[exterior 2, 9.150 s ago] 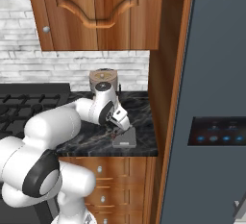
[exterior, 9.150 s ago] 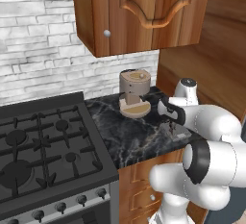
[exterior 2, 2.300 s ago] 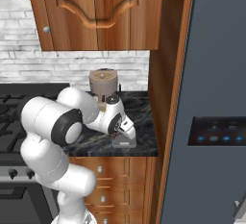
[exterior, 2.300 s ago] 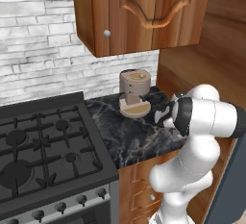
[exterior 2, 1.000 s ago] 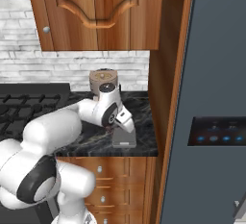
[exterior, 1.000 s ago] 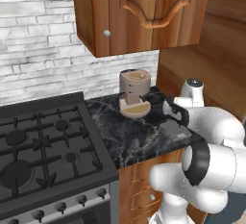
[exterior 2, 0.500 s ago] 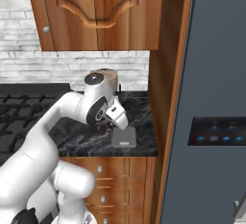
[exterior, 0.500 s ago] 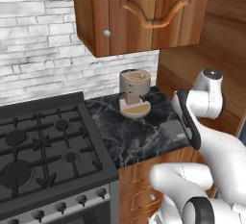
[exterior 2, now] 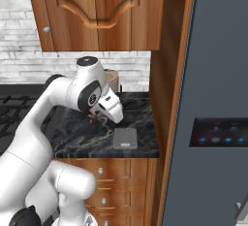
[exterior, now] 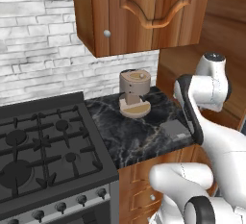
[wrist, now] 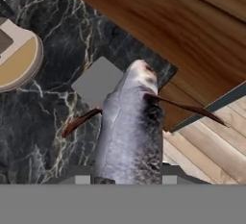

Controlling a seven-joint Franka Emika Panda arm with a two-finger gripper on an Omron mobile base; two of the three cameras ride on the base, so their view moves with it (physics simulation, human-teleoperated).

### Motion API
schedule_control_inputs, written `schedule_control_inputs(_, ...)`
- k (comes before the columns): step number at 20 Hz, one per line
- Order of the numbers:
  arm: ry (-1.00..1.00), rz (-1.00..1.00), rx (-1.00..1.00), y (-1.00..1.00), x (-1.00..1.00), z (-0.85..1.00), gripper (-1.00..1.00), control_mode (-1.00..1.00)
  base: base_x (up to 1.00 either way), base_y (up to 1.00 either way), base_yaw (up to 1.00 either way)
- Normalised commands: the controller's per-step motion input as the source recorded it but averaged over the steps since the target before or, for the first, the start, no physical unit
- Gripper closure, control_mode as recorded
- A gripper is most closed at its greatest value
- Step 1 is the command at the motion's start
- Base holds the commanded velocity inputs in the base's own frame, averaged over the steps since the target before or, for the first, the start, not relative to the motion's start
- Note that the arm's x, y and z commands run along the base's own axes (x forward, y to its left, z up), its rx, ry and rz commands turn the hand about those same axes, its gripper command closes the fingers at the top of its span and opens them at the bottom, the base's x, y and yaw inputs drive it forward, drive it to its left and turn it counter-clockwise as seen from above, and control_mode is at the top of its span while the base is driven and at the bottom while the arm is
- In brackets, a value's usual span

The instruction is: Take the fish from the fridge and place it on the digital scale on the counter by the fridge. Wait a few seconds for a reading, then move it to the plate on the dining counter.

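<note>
My gripper (wrist: pixel 124 177) is shut on the fish (wrist: pixel 129 127), a slim dark grey body with thin brown fins that runs away from the camera. It hangs in the air, its head over the near corner of the digital scale (wrist: pixel 97 80). The scale (exterior 2: pixel 125 137) lies bare, a flat grey square on the narrow black marble counter (exterior 2: pixel 80 140) by the wooden side panel. My hand (exterior 2: pixel 109 107) hovers just left of the scale and above it. In the left base view the scale (exterior: pixel 174 129) sits below my forearm. The fridge (exterior 2: pixel 220 65) stands at the right, door shut, its control panel (exterior 2: pixel 220 133) lit blue.
A tan coffee machine (exterior: pixel 135 93) stands at the back of the counter (exterior: pixel 129 139), close behind the scale. A black gas stove (exterior: pixel 43 146) adjoins on the left. Wooden wall cabinets (exterior: pixel 144 11) hang overhead. Brown drawers with silver knobs (exterior 2: pixel 111 181) sit below.
Over the last second the arm has swung and its elbow has risen. The hand has come up and to the left off the scale, with the fish in it, and the scale now lies uncovered.
</note>
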Motion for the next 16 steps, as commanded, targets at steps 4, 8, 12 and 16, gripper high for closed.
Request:
schedule_control_inputs(4,0.03,-0.04,0.00,0.17,-0.05,0.00,1.00,1.00,-0.21,0.25,-0.12)
schedule_control_inputs(8,0.00,0.00,0.00,0.00,0.00,0.00,1.00,1.00,-0.69,0.41,-0.63)
schedule_control_inputs(12,0.00,0.00,0.00,0.00,0.00,0.00,1.00,1.00,-0.80,0.12,-0.84)
schedule_control_inputs(16,0.00,0.00,0.00,0.00,0.00,0.00,1.00,1.00,-0.91,0.06,-0.81)
